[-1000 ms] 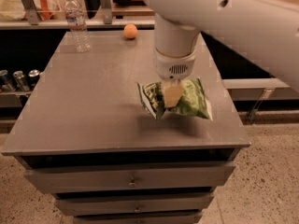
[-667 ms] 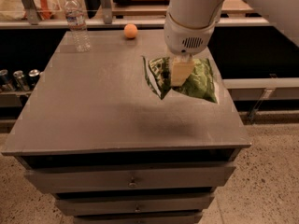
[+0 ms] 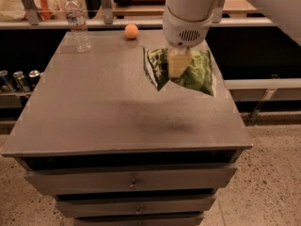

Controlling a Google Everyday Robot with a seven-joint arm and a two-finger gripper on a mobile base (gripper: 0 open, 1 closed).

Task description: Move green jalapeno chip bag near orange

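Observation:
The green jalapeno chip bag hangs in the air above the right half of the grey table, casting a shadow on the top below it. My gripper is shut on the bag's upper middle, with the white arm coming in from the upper right. The orange sits on the table near its far edge, to the left of and beyond the bag, apart from it.
A clear plastic water bottle stands at the far left of the table. Several cans sit on a lower shelf at the left. Drawers run under the table's front edge.
My gripper has lifted the bag off the table and carried it up and towards the far edge, closer to the orange.

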